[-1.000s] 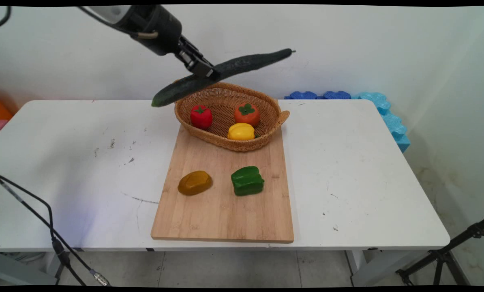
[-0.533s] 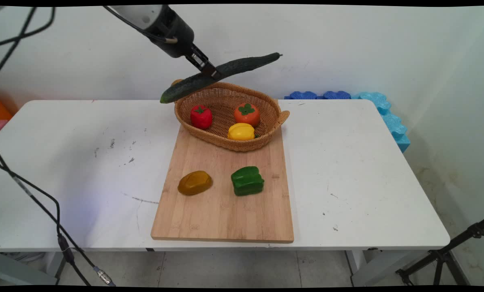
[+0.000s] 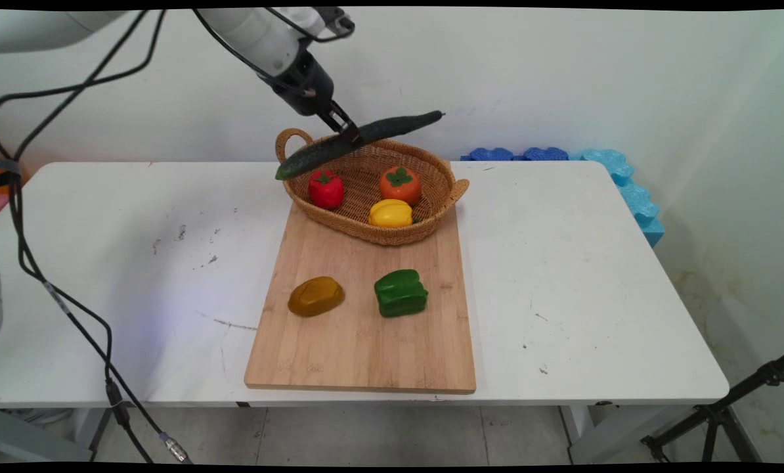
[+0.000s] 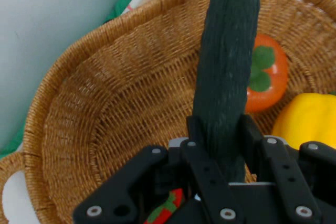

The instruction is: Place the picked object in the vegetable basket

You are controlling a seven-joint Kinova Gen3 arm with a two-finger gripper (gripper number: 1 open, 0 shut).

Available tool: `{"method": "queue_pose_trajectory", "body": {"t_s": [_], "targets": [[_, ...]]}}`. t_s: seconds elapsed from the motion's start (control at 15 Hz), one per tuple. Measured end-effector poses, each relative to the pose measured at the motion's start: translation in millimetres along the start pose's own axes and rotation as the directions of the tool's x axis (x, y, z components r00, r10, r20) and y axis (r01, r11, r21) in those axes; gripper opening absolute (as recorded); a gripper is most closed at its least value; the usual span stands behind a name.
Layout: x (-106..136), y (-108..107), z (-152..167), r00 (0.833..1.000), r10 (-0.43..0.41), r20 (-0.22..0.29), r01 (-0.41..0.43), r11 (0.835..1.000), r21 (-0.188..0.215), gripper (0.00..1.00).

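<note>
Nearest the camera, a wooden board [image 3: 366, 315] lies on the white bench [image 3: 136, 276]. On its near half sit a brown potato [image 3: 316, 295] on the left and a green pepper [image 3: 400, 293] on the right, a little apart. At the board's far end stands a wicker basket [image 3: 339, 213] with a handle at each end. Inside it are a yellow pepper [image 3: 391, 213] at the near wall, a red tomato [image 3: 326, 189] to the left and an orange persimmon [image 3: 400, 185] with a green cap behind. Above the basket's far left rim my tool [image 3: 351, 135] is clamped on a dark cucumber [image 3: 392, 125], gripping it near its middle. The cucumber hangs tilted in the air, its left end low over the rim, its right end higher. In the hand view the cucumber [image 4: 228, 77] runs up between my fingers [image 4: 252, 135], over the basket's weave [image 4: 115, 114], with the persimmon [image 4: 273, 74] and yellow pepper [image 4: 310, 121] just past it. Blue foam pieces [image 3: 622, 180] lie beyond the bench's far right corner.
</note>
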Motion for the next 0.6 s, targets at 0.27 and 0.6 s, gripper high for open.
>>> {"method": "queue_pose_trajectory", "body": {"t_s": [0.27,0.6], "targets": [[0,-9,29,0.999,-0.021,0.027,0.02,1.0,0.011,0.0],[-2,-13,52,0.998,-0.035,0.045,0.035,0.999,0.015,0.0]]}}
